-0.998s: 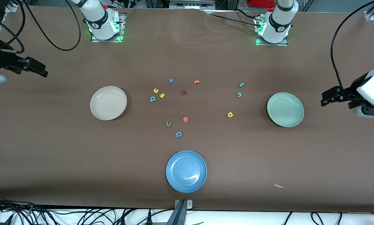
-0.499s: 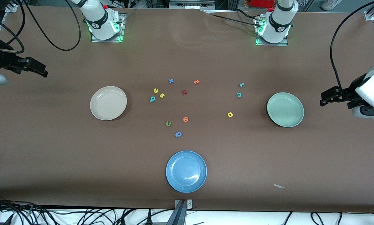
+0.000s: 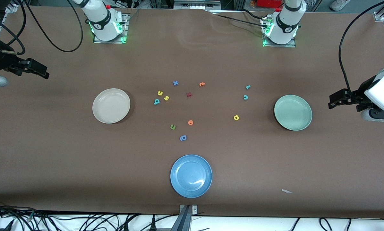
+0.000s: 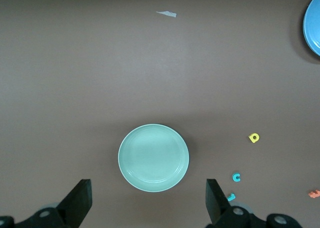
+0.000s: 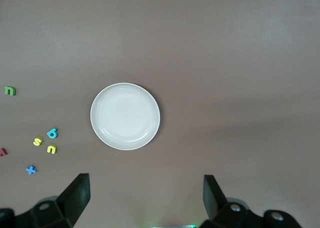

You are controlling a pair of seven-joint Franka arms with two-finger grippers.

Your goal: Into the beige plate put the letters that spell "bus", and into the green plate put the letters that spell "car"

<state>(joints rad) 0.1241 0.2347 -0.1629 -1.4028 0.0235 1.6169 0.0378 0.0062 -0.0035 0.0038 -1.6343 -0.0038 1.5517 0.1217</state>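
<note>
The letters that spell "bus" lie clustered on the worktop beside the beige plate, toward the middle; plate empty. Right claw hangs wide open, holding nothing, over the right arm's end of the worktop, waiting.

Mid-worktop decoys: green u-like letter, periwinkle letter, orange letter, nearer the camera than the cluster; blue plate nearest.

The letters that spell "car" lie spread beside the empty green plate. Left claw wide open, empty, over the left arm's end.

Risk: b, u and s nearly touch, so wide fingers may nudge or pinch a neighbour. Green u could be mistaken for the yellow u.
</note>
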